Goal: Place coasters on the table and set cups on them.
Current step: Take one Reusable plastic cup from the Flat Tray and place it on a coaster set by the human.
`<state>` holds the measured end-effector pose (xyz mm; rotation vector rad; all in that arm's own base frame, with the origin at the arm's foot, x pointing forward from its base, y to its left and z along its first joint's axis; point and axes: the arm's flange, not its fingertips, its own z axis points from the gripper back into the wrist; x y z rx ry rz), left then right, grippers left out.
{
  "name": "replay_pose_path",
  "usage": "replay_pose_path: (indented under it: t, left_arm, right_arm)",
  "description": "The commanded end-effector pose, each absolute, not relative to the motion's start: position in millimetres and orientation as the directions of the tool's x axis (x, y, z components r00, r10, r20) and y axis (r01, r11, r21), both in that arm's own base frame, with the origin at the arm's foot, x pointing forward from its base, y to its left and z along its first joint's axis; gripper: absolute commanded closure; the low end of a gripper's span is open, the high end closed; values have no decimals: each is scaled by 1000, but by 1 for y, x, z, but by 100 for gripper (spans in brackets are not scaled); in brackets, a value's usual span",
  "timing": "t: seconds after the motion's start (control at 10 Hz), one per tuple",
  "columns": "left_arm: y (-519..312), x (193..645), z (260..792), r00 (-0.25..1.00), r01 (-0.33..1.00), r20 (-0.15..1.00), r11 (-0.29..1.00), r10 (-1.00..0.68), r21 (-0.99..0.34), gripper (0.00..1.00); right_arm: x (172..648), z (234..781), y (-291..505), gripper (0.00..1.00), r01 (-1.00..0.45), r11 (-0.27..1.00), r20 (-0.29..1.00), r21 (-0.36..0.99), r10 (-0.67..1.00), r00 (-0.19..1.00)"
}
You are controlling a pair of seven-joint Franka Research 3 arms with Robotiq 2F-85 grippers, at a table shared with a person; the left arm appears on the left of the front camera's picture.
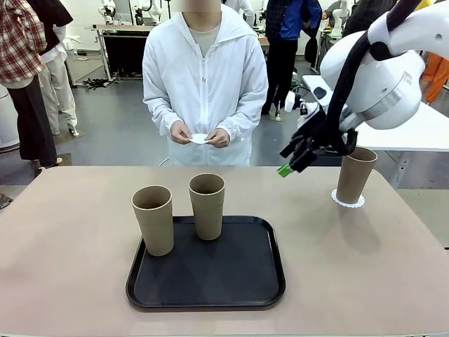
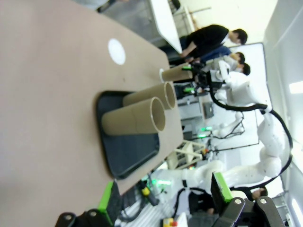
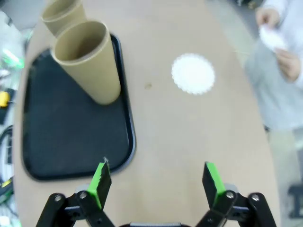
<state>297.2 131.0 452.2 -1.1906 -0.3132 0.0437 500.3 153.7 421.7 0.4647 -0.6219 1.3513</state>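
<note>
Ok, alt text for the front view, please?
The right gripper hovers open beside a cup standing on a coaster on the table. Two more cups stand on a black tray; a person opposite holds another coaster.

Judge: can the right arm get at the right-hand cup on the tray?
Probably yes: the right gripper, fingers open, hangs beside the tray, with only bare table and tray between it and that cup.

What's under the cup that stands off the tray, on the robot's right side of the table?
A white lacy coaster: its scalloped edge shows all around the base of the cup. The cup covers the coaster's middle, so that part cannot be seen.
</note>
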Motion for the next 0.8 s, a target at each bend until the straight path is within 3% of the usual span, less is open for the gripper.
replay_pose_path:
  t: [0.0,0.2,0.5,0.7]
  left_arm:
    - [132,296,452,952,146,230,363,201,-920,0]
    - [132,296,452,952,146,230,363,201,-920,0]
    - [132,296,452,952,146,230,363,201,-920,0]
    - [132,296,452,952,146,230,363,201,-920,0]
  right_arm:
    - [488,397,153,0,-990,86,760,-113,650,-30]
    - [470,390,150,0,-980,46,807,-192,576,-131]
    - [457,365,140,0,-983,135,870,-126,491,-44]
    - [452,355,142,0,-990,121,896,-76,443,-15]
